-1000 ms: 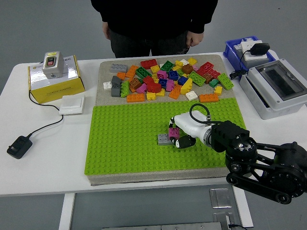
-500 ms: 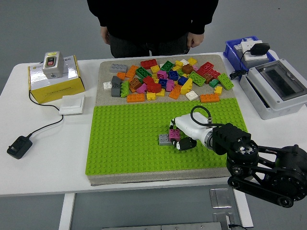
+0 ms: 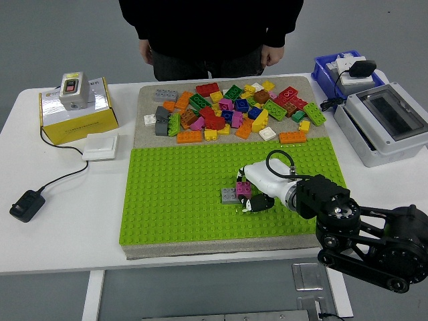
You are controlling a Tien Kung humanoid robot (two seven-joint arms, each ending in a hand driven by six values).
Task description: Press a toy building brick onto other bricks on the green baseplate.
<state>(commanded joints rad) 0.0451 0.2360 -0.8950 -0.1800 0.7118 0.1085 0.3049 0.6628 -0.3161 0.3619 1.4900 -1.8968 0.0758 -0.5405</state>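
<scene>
The right robot hand (image 3: 257,194) curls its fingers over a magenta brick (image 3: 243,188) beside the grey brick (image 3: 229,194) on the green baseplate (image 3: 174,200); best press straight down, studs aligned.

The white table (image 3: 80,221) carries a grey mat (image 3: 144,107) in the middle, with a green baseplate (image 3: 174,200) on its near half. On the left lie a yellow box (image 3: 77,117), a white pad (image 3: 100,145) and a black plug (image 3: 27,205) (its cable runs back to the box). On the right are a blue bin (image 3: 328,73) and a grey case (image 3: 384,127).
</scene>
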